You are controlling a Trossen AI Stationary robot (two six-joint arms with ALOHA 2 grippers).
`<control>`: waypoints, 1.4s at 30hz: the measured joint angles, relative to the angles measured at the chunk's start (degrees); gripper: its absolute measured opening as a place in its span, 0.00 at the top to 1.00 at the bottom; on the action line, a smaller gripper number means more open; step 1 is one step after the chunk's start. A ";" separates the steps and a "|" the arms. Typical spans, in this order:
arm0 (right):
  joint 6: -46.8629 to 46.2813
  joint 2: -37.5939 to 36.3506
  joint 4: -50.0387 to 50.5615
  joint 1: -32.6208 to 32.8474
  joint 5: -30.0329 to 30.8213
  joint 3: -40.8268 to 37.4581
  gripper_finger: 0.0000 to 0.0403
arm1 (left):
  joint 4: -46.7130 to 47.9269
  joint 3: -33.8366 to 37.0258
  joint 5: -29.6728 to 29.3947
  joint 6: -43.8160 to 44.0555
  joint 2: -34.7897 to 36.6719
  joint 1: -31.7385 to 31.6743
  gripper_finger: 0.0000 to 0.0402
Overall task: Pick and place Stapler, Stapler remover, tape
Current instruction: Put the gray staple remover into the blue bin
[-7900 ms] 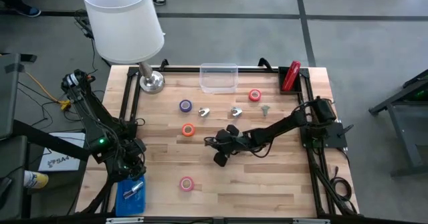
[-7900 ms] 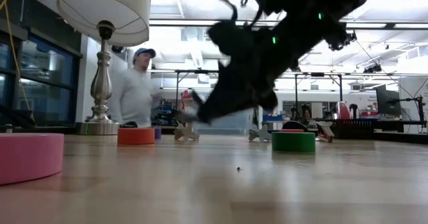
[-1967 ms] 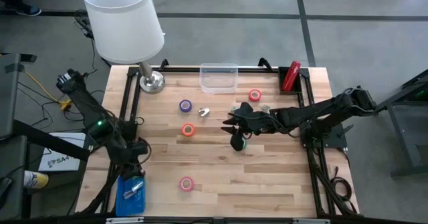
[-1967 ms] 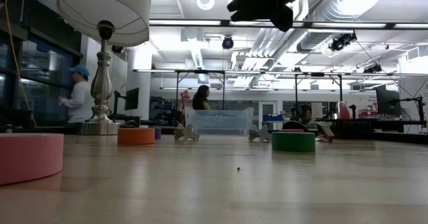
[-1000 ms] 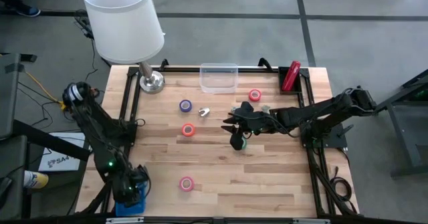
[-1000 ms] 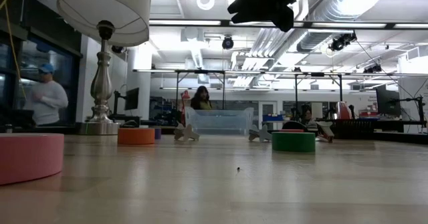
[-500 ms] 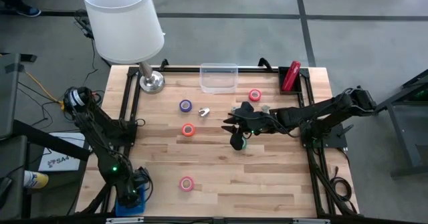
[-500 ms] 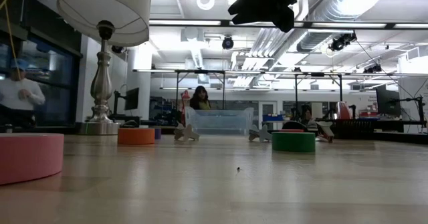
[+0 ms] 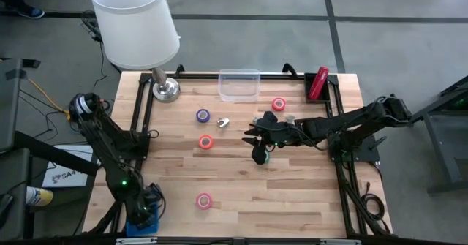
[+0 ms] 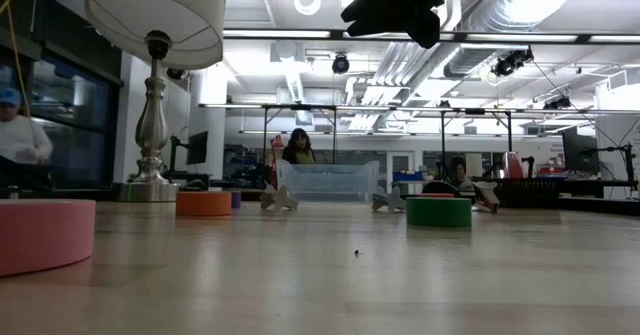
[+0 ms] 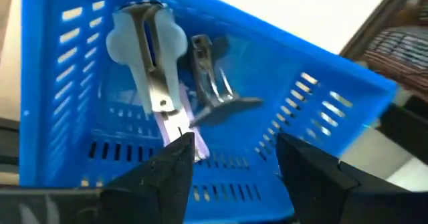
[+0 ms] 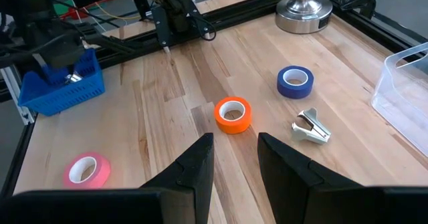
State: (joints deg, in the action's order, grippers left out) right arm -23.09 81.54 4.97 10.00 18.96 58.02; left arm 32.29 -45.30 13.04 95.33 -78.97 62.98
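Note:
The red stapler lies at the table's far right corner. Tape rolls lie flat on the wood: purple, orange, pink, red and green. Three stapler removers lie mid-table, and two more lie inside the blue basket. My left gripper hangs open over that basket at the near left corner, with nothing between its fingers. My right gripper hovers open above mid-table, beside the green roll, also with nothing between its fingers.
A lamp stands at the far left corner. A clear plastic box sits at the far edge. A black frame rims the table. Bare wood lies along the near edge, right of the pink roll. A person shows in the room behind.
Both arms have moved; the task's things have kept their places. The person in the room behind has walked toward the left.

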 joint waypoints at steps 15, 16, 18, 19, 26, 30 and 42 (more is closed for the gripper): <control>0.17 0.02 0.80 0.00 -0.02 0.00 0.73 | 8.16 0.02 -18.26 5.12 13.53 0.00 0.49; 0.17 0.02 1.16 0.00 -0.02 0.00 0.73 | 8.94 0.02 -19.90 5.10 14.31 0.00 0.49; 0.17 0.02 2.08 0.00 -0.02 0.00 0.73 | 10.26 0.02 -22.82 5.14 15.46 -0.01 0.49; 0.16 0.02 2.72 0.00 -0.02 0.00 0.73 | 10.89 0.03 -24.23 5.18 16.02 0.00 0.49; -7.91 0.02 9.12 0.00 5.77 0.00 0.73 | 13.81 0.04 -36.84 5.01 19.15 -0.02 0.49; -21.29 0.02 17.70 -0.63 10.85 0.00 0.73 | 15.38 0.04 -44.38 4.92 20.38 0.00 0.49; -51.60 0.02 45.88 -5.65 12.44 -0.04 0.73 | 23.95 0.04 -70.12 4.78 23.07 -0.02 0.49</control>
State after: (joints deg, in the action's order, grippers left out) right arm -74.69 81.56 50.86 4.35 31.40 57.98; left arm 56.24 -45.25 -57.08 100.11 -55.90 62.96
